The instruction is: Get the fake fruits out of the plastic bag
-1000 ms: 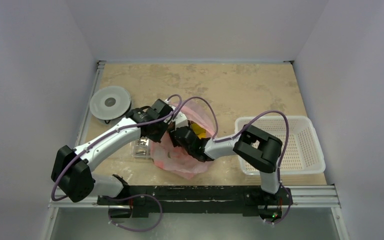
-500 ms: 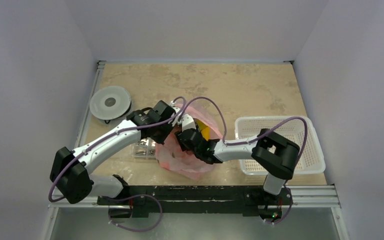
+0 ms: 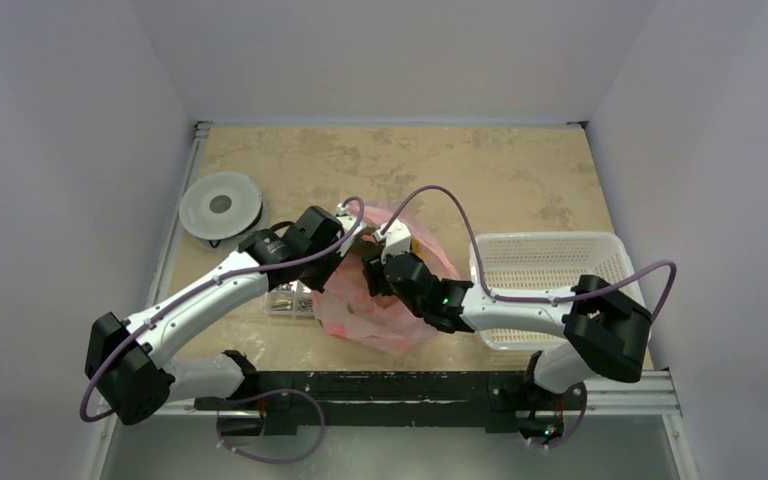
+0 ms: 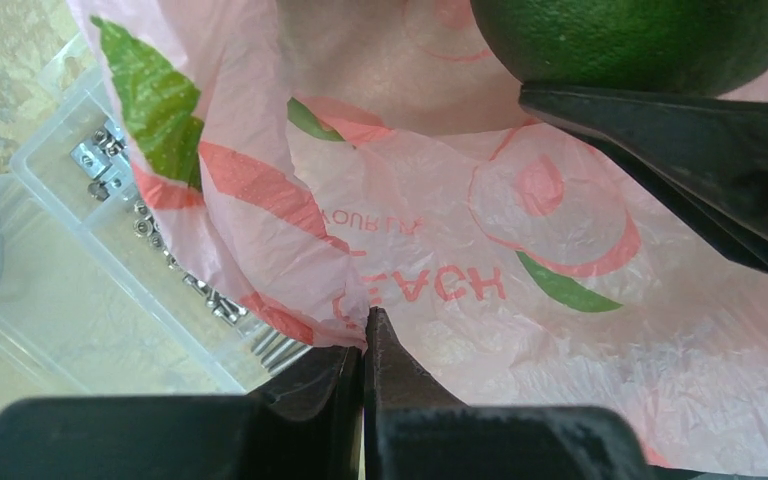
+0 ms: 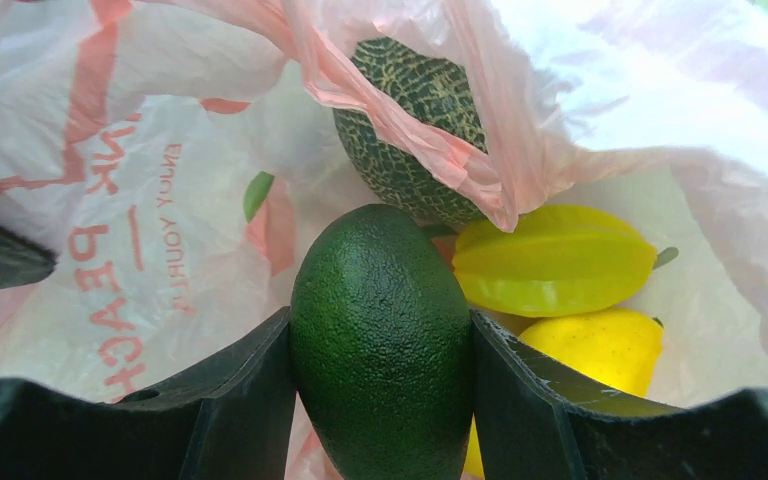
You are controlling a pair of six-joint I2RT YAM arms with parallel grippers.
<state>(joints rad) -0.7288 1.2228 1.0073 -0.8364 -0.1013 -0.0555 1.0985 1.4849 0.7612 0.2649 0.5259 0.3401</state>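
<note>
Four fake fruits (image 5: 385, 300) are showing in the right wrist view: one dark green oval (image 5: 380, 370), one netted green melon (image 5: 415, 110), one ribbed yellow piece (image 5: 555, 262) and one yellow mango (image 5: 590, 350). One pink plastic bag (image 5: 140, 230) is lying on the worktop (image 3: 480, 170), where one white basket (image 3: 632, 290), one clear parts box (image 3: 282, 298) and one grey round disc (image 3: 221, 205) are also sitting. Two end effectors are appearing: the left end effector (image 4: 364, 335) and the right end effector (image 5: 380, 325).

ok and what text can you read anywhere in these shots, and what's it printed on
"PEACH": big red letters on the plastic bag, sideways in the right wrist view. The left wrist view shows it back to front, first letter hidden.
"YOUR": small red line beside it, same bag. The words around it are too creased to read.
Nothing else carries readable text.
</note>
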